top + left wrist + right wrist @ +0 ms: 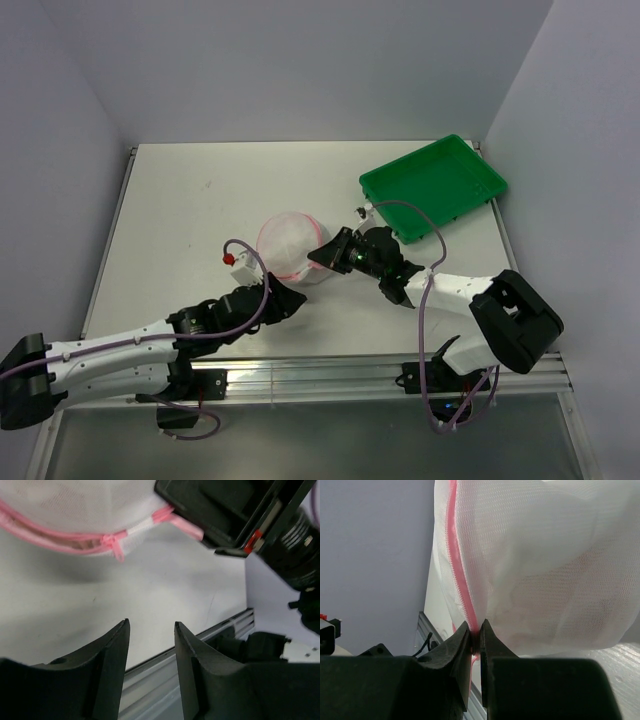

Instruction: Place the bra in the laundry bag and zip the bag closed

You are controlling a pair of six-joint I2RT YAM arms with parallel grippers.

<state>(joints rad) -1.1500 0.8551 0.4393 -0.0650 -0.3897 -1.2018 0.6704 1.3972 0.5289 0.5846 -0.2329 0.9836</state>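
Note:
The laundry bag (289,241) is a rounded white mesh pouch with a pink zipper rim, standing mid-table. My right gripper (316,257) is shut on its rim at the right side. In the right wrist view the fingertips (475,630) pinch the pink zipper band (457,570) with the mesh (545,565) bulging above. My left gripper (296,296) sits just in front of the bag, open, with nothing between its fingers (151,626). The pink zipper pull (114,545) hangs on the bag (75,505) a little beyond the fingertips. The bra cannot be made out through the mesh.
A green plastic tray (435,185) sits at the back right corner. In the left wrist view the right gripper's black body (235,515) is close on the right. The table's near edge rail (210,635) runs just under the left fingers.

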